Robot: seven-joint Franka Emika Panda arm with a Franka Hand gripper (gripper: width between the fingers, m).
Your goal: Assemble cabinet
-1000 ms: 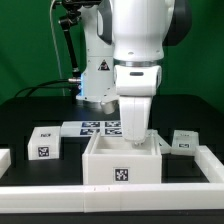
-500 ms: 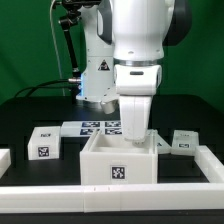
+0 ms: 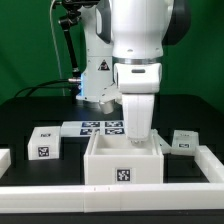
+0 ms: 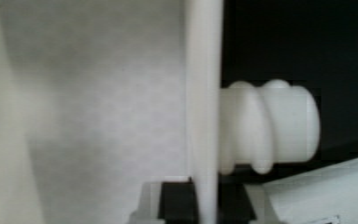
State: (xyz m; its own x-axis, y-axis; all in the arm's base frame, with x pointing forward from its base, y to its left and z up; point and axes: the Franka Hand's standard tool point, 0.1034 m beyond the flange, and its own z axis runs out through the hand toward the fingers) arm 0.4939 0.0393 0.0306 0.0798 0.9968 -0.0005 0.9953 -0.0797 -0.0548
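The cabinet's large white box (image 3: 122,165) stands open-topped at the front middle, with a square tag on its front face. My gripper (image 3: 137,138) reaches down into it at its back right wall, its tips hidden behind the rim. In the wrist view the gripper (image 4: 206,203) straddles a thin white wall (image 4: 206,90), with a dark finger (image 4: 172,203) on each side pressed against it. A white ribbed knob (image 4: 274,122) sticks out from the wall's outer side. A smaller tagged piece (image 3: 45,143) lies at the exterior view's left, another (image 3: 184,142) at its right.
The marker board (image 3: 98,127) lies flat behind the box, by the robot base. A long white border rail (image 3: 110,196) runs along the front and up the exterior view's right side (image 3: 212,160). A white corner (image 3: 3,157) shows at the far left.
The hand and the box have shifted very slightly toward the exterior view's right. The grip has closed on the wall.
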